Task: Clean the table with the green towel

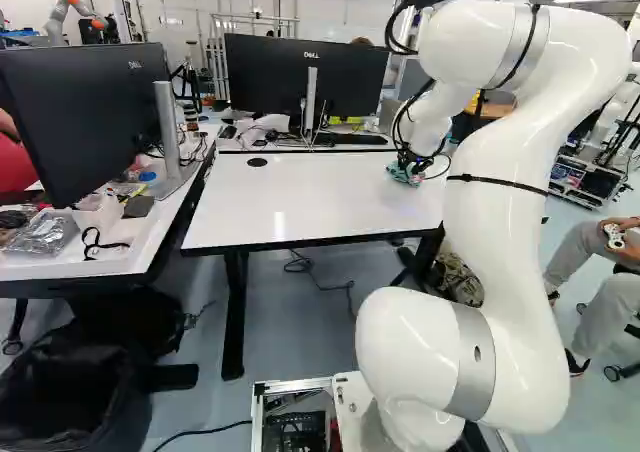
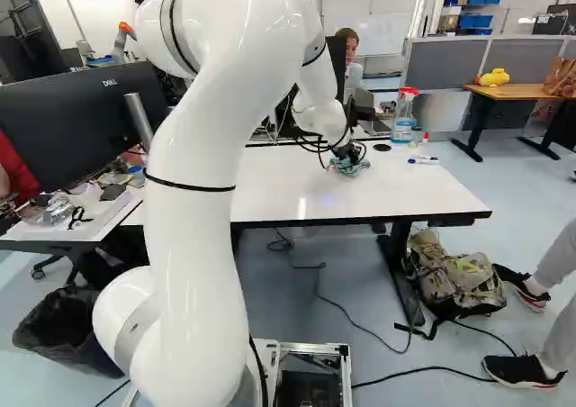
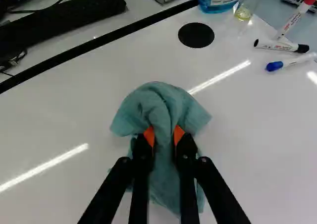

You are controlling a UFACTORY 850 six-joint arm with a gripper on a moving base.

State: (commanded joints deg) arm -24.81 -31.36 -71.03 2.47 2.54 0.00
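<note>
We are pinching the bunched green towel [image 3: 156, 105] in the gripper [image 3: 164, 135], its folds resting on the white tabletop [image 3: 74, 105]. Sweeping wide, we could be toppling the spray bottle [image 2: 404, 119] or rolling the dry-erase markers [image 3: 280, 46] off; pressing unevenly, we could be losing cloth. A camouflage backpack [image 2: 454, 276] is lying on the floor [image 2: 279, 308].

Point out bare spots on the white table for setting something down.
The white table is bare between the green towel and the black disc seen in the left base view, and from towel to near edge. It is crowded toward the far right in the right base view: spray bottle, markers.
</note>
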